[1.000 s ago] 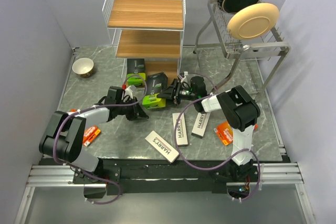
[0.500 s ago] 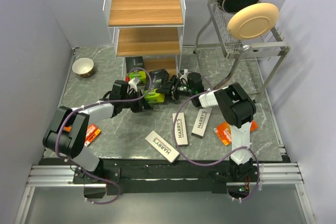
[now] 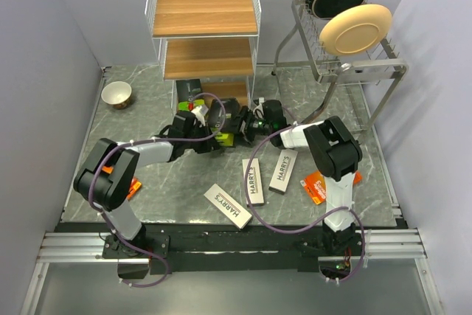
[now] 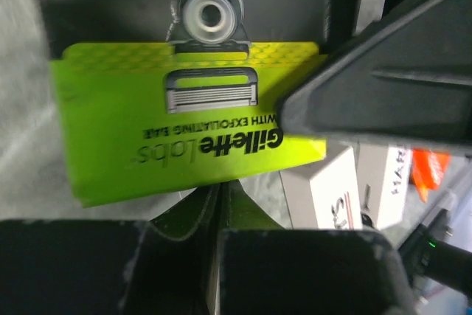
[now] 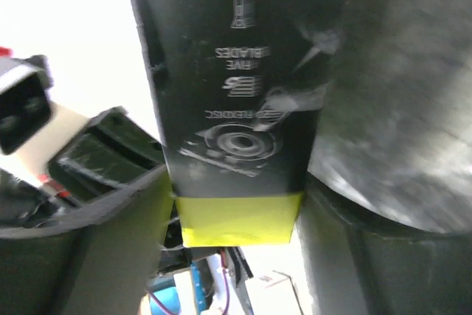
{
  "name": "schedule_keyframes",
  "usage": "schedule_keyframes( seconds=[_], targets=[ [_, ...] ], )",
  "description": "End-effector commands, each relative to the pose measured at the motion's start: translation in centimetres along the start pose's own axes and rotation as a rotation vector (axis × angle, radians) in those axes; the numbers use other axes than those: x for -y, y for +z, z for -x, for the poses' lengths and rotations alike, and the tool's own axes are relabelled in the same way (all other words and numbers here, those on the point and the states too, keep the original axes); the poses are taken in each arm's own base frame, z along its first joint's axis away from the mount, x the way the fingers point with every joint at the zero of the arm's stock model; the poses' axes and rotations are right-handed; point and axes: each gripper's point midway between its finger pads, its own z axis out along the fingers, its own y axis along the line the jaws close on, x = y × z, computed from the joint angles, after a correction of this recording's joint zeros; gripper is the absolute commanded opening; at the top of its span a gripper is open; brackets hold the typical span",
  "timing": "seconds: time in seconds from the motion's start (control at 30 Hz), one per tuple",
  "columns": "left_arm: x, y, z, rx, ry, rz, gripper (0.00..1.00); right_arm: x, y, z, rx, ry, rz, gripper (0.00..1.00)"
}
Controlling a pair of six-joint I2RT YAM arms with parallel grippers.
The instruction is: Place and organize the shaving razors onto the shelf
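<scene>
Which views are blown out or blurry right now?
Right wrist: background left of the black box is blown out white, and the box print is soft. Left wrist: green pack is readable; the near fingers are dark and out of focus. Top external: evenly lit and sharp.

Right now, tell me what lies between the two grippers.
The black razor box with the lime-green end sits between the left gripper and right gripper, seen in the top external view.

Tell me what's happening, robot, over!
Left gripper shut against razor box at its lime-green end. Right gripper opening around its black body. Not on shelf yet. Another black box stands by shelf's bottom tier, over.
</scene>
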Motion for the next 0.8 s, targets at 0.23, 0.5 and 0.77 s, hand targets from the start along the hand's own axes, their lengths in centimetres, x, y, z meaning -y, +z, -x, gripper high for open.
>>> schedule_keyframes(
  seconds=[0.23, 0.5, 0.77],
  targets=[
    [1.6, 2.2, 5.2, 0.173, 0.137, 0.005, 0.07, -0.8, -2.2, -0.2, 0.014, -0.009, -0.029, 1.00],
    [3.0, 3.5, 6.7, 0.205, 0.159, -0.026, 0.07, -1.8, -4.3, -1.7, 0.006, -0.080, -0.080, 1.00],
    [5.6, 5.4, 9.1, 0.231, 0.211, -0.061, 0.10, -2.2, -5.7, -2.2, -0.028, -0.239, -0.118, 0.99]
  ],
)
